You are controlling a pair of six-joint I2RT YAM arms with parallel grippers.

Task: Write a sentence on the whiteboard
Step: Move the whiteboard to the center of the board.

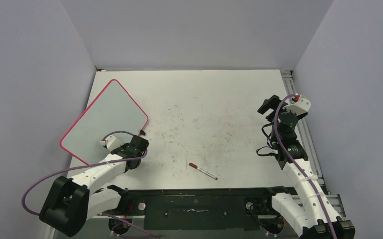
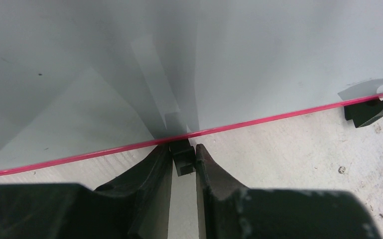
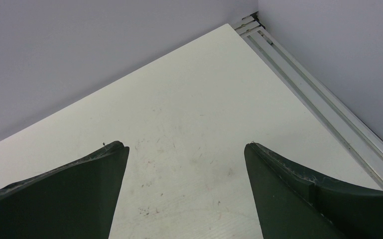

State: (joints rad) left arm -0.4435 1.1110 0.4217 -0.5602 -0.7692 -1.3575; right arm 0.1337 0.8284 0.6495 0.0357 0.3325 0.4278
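The left gripper [image 2: 183,149] has its jaws drawn narrow, and they are clamped on a small black foot [image 2: 182,159] of the whiteboard [image 2: 259,55]. One finger presses on each side of the foot, just under the thin pink frame [image 2: 289,115]. A second black foot [image 2: 371,110] sits further along the same edge, to the right in the wrist view, and nothing touches it.

From above, the whiteboard [image 1: 104,122] is at the left side of the table [image 1: 219,109], and the left gripper [image 1: 140,143] meets it at its near-right long edge. The long axis of the board runs diagonally, from near-left to far-right. The edge with the feet is low, at the tabletop, and the opposite long edge reaches out over the left border of the table. The board face looks up and toward the middle of the table. I cannot tell if it touches the left wall.

A marker [image 1: 202,171] lies flat on the table between the two arms, well apart from the board. Its dark red cap points to the far-left.

The right gripper [image 3: 185,149] holds its jaws wide apart with nothing between them, above bare tabletop near the metal rail [image 3: 328,109] at the right side.
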